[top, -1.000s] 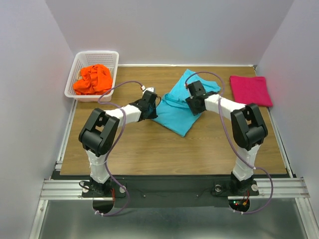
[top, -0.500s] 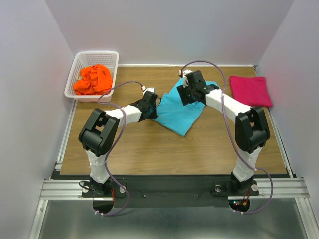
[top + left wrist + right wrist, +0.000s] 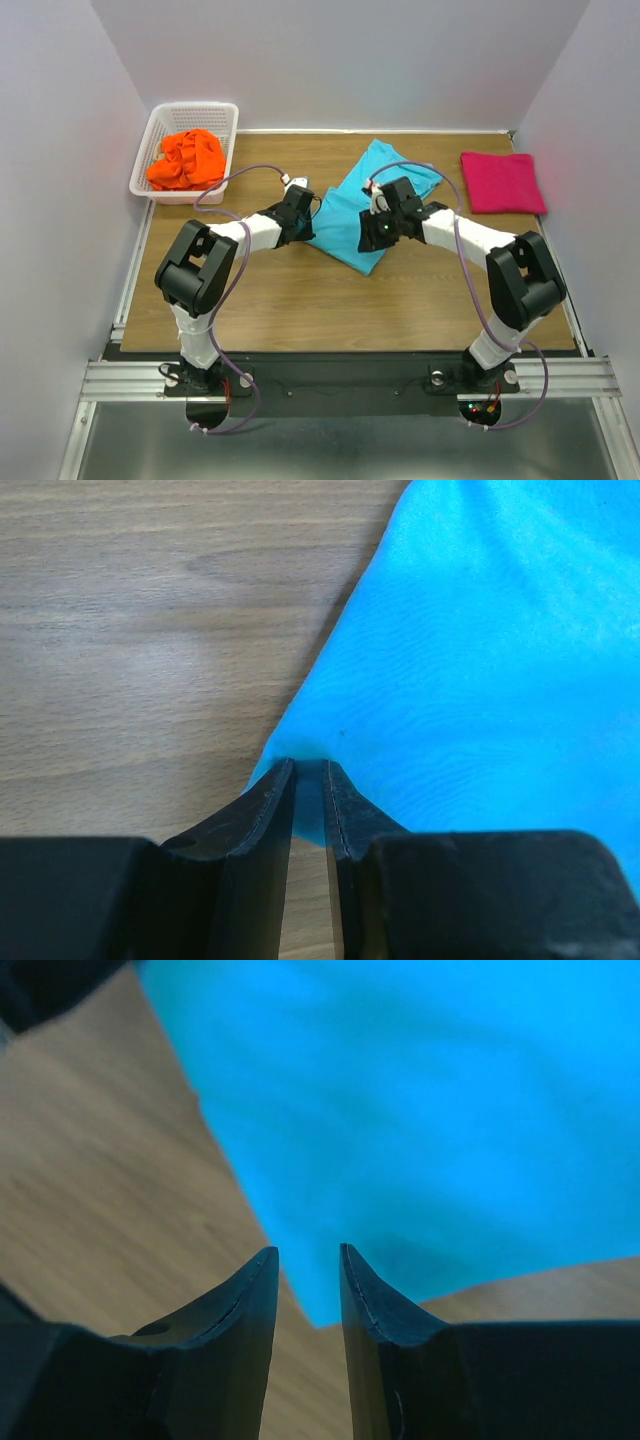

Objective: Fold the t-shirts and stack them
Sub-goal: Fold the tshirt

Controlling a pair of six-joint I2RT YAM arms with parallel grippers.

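Your left claw (image 3: 310,772) pinches the turquoise t-shirt (image 3: 480,660) at the corner facing the left edge of the table (image 3: 300,290), anchoring it while your right claw (image 3: 308,1257), slightly open and empty, lines up the near corner.

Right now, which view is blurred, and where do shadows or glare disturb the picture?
Top view: sharp, evenly lit, no hard shadows. Left wrist view: the table grain and the blue shirt are sharp, while the left hand is a dark shape. Right wrist view: shirt and table are smeared, and a dim shadow lies on the cloth ahead of the right hand.
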